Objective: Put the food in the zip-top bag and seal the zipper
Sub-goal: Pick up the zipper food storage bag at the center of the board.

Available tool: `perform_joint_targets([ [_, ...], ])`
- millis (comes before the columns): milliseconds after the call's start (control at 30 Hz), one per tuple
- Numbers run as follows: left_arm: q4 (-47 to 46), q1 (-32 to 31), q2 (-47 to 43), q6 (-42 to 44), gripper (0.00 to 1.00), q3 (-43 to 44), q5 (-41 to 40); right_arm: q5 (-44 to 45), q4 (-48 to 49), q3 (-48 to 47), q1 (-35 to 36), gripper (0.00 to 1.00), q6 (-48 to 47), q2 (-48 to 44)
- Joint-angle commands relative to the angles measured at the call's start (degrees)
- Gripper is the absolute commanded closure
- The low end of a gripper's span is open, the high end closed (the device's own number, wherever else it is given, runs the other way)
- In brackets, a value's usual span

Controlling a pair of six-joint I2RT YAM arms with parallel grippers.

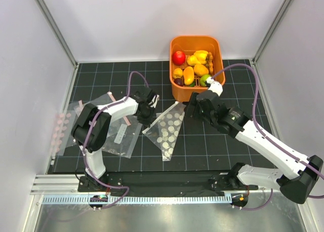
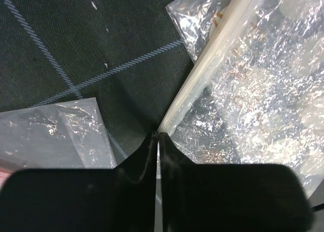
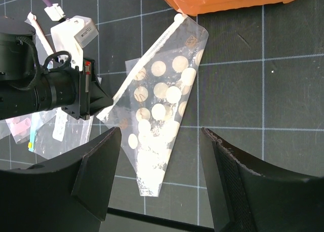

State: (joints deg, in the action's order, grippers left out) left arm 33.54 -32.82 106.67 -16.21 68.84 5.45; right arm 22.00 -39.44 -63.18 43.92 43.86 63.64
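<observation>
Seemingly nips only a corner of the zip-top bag in the near-closed left gripper, right gripper wide and empty; risks losing the slick film on lifting.

I log no legible text in any view: the white label on the clear bag is too small to read, and the dotted bag shows only plain dots.

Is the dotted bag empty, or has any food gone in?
Empty. Through the dotted bag only white dots and the mat show; the food sits in the orange basket.
</observation>
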Motion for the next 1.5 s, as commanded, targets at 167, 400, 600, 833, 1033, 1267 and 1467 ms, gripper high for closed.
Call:
perform_joint_targets([
  [167,1.4,-0.9,-3.5,-2.8,1.0,-2.1,1.7,-0.3,2.3,-1.1,0.2,0.3,-1.8,-0.7],
  [400,1.1,-1.9,-15.5,-6.3,1.0,-2.5,7.7,-4.1,2.0,-4.9,0.2,0.27,-3.6,5.3],
  [600,-2.1,-3.0,-19.0,-9.3,1.0,-4.0,11.3,-7.1,1.5,-4.9,0.2,0.23,-2.1,11.0],
  [833,-8.2,-4.0,-18.2,-13.7,1.0,-8.7,12.2,-6.5,1.6,-4.4,0.1,0.08,3.9,16.2],
  [1033,-12.0,-4.0,-20.6,-15.1,0.08,-13.6,8.1,-4.2,6.2,0.1,0.1,0.07,7.1,15.3],
  [1267,-12.0,-3.7,-15.3,-13.0,0.0,-11.7,5.6,-5.4,16.9,9.9,0.3,0.27,9.4,20.0],
  [1467,-12.9,-2.5,-14.7,-12.9,0.0,-11.7,7.7,-5.8,20.8,10.7,0.2,0.16,9.8,25.3],
])
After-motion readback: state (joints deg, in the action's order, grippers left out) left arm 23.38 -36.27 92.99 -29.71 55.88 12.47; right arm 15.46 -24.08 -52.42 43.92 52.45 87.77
